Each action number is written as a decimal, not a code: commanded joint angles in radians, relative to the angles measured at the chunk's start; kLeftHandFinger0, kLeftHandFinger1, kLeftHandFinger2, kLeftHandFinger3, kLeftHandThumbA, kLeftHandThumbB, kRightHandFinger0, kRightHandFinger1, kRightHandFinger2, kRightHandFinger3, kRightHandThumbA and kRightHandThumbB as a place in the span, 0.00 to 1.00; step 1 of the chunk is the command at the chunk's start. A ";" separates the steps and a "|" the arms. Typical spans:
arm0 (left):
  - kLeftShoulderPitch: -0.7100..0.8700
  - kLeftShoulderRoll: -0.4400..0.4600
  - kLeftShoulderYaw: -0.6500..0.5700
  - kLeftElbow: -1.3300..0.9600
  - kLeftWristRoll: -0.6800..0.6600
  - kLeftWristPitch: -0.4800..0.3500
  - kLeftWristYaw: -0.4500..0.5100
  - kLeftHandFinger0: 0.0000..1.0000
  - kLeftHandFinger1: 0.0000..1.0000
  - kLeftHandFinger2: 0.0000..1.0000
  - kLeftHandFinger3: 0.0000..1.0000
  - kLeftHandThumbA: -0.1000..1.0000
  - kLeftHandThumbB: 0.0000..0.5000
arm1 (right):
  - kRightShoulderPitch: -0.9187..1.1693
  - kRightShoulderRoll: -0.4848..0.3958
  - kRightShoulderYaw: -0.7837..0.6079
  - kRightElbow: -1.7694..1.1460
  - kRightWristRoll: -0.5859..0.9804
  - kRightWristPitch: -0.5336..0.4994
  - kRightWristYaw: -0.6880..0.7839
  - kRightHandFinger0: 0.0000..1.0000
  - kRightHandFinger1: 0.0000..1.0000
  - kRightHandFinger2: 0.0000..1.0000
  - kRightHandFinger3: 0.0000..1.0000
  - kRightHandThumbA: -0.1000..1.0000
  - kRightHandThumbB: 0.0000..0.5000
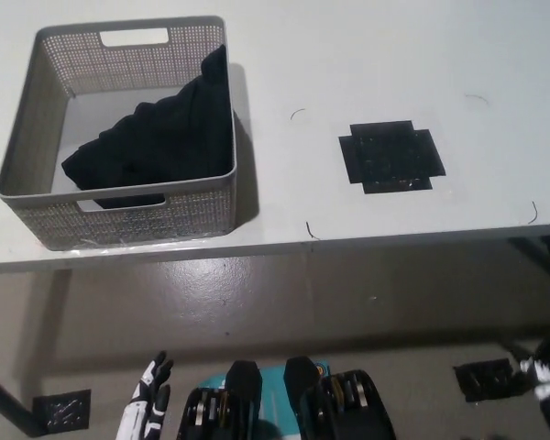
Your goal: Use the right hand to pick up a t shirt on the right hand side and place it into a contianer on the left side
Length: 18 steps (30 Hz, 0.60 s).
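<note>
Where the white table [367,73] carries the grey perforated container [37,197] at about 10 o'clock, the black t shirt [160,137] lies bunched inside it, 1 corner riding up against the container's right wall near the rim. A black cross-shaped patch [391,158] is stuck flat on the tabletop at 2 o'clock, well apart from the container. The white left hand [145,411] hangs low at 7 o'clock below the table edge, fingers spread and holding nothing. Of the right hand [543,376] only a sliver shows at 4 o'clock by the frame edge; I cannot tell its finger state.
</note>
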 commanded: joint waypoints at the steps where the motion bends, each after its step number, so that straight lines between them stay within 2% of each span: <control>1: 0.013 0.016 0.018 -0.029 -0.041 -0.033 0.046 1.00 1.00 1.00 1.00 0.98 0.54 | 0.020 0.006 0.061 0.256 -0.227 -0.218 -0.202 1.00 1.00 1.00 1.00 1.00 0.73; 4: 0.009 0.016 0.024 -0.028 -0.058 -0.033 0.029 1.00 1.00 1.00 1.00 0.95 0.53 | -0.008 0.002 0.111 0.401 -0.301 -0.244 -0.280 1.00 1.00 1.00 1.00 1.00 0.70; 5: 0.004 0.014 0.028 -0.019 -0.062 -0.033 0.023 1.00 1.00 1.00 1.00 0.95 0.52 | -0.016 0.004 0.120 0.440 -0.297 -0.245 -0.282 1.00 1.00 1.00 1.00 1.00 0.75; 8: -0.013 0.009 0.034 0.000 -0.072 -0.033 0.014 1.00 1.00 1.00 1.00 0.98 0.59 | -0.032 0.000 0.110 0.457 -0.240 -0.269 -0.246 1.00 1.00 1.00 1.00 1.00 0.77; 10: -0.019 0.011 0.033 0.007 -0.064 -0.033 0.014 1.00 1.00 1.00 1.00 1.00 0.60 | -0.032 -0.004 0.090 0.418 -0.190 -0.257 -0.192 1.00 1.00 1.00 1.00 1.00 0.73; 12: -0.012 0.009 0.040 0.006 -0.073 -0.033 0.006 1.00 1.00 1.00 1.00 1.00 0.61 | -0.034 0.006 0.067 0.408 -0.094 -0.266 -0.131 1.00 1.00 1.00 1.00 1.00 0.78; 13: -0.011 0.010 0.040 0.006 -0.068 -0.033 0.007 1.00 1.00 1.00 1.00 1.00 0.61 | -0.035 0.010 0.060 0.413 -0.054 -0.277 -0.109 1.00 1.00 1.00 1.00 1.00 0.84; 14: -0.012 0.011 0.039 0.008 -0.064 -0.033 0.007 1.00 1.00 1.00 1.00 1.00 0.62 | -0.036 0.014 0.052 0.420 -0.013 -0.292 -0.088 1.00 1.00 1.00 1.00 1.00 0.84; 15: -0.008 0.013 0.038 0.009 -0.049 -0.033 0.017 1.00 1.00 1.00 1.00 1.00 0.61 | -0.035 0.028 0.038 0.436 0.089 -0.329 -0.050 1.00 1.00 1.00 1.00 1.00 0.81; 16: -0.007 0.012 0.038 0.009 -0.050 -0.033 0.016 1.00 1.00 1.00 1.00 1.00 0.62 | -0.033 0.031 0.035 0.433 0.106 -0.334 -0.041 1.00 1.00 1.00 1.00 1.00 0.76; 17: -0.007 0.012 0.039 0.009 -0.050 -0.033 0.015 1.00 1.00 1.00 1.00 1.00 0.62 | -0.032 0.033 0.034 0.432 0.113 -0.336 -0.036 1.00 1.00 1.00 1.00 1.00 0.75; 18: -0.004 0.011 0.038 0.008 -0.052 -0.033 0.014 1.00 1.00 1.00 1.00 1.00 0.63 | -0.031 0.034 0.033 0.437 0.131 -0.358 -0.030 1.00 1.00 1.00 1.00 1.00 0.68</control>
